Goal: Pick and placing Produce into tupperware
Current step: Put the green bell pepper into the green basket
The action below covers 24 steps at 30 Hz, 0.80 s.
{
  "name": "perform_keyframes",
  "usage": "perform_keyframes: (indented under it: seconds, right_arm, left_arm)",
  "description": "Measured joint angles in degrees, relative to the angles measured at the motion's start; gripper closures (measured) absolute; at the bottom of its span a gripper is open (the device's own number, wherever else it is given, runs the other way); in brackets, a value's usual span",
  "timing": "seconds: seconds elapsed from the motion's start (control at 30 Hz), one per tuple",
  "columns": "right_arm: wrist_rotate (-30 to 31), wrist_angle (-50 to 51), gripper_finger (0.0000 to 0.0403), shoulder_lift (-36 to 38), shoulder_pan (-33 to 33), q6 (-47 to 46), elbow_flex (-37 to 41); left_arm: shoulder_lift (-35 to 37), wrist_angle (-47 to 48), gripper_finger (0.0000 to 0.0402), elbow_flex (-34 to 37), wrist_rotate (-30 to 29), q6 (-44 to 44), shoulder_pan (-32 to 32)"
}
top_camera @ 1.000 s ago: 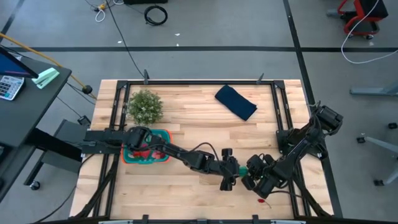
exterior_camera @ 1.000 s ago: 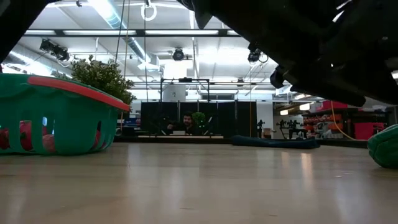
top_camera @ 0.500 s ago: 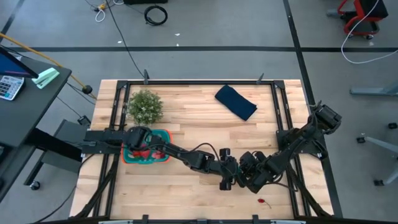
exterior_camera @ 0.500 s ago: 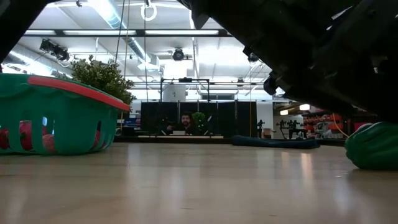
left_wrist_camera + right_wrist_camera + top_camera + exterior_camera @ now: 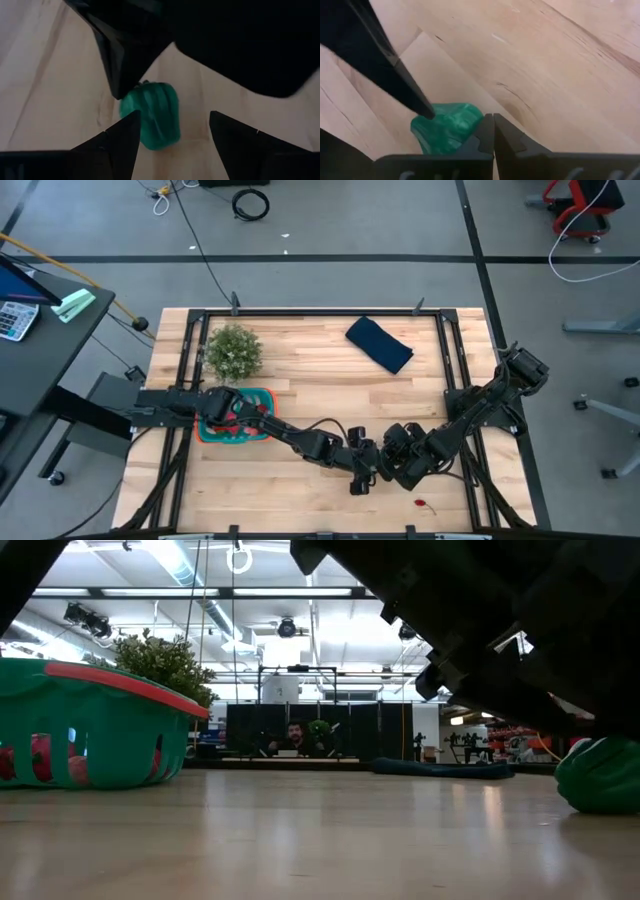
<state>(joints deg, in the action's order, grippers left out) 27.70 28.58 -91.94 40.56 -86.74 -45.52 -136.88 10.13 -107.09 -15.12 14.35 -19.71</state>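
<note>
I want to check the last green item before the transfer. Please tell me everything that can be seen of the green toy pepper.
The green toy pepper is small, glossy and lobed, like moulded plastic, teal-green all over. It lies on the bare wooden table, far from the tupperware. The left gripper is open, its fingers on either side without touching. The right gripper, closed, sits right beside the pepper. In the low view only part of it shows at the picture's edge.

Overhead, tabletop-level, two close wrist views
</note>
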Motion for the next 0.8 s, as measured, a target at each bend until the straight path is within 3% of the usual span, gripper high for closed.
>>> perform_keyframes:
  seconds: [0.8]
  right_arm:
    - [1.5,-1.2,0.04,0.0,0.2,1.7,0.0]
  left_arm:
    - [-4.6,-7.9,0.0138,0.0,-0.1,2.0,0.9]
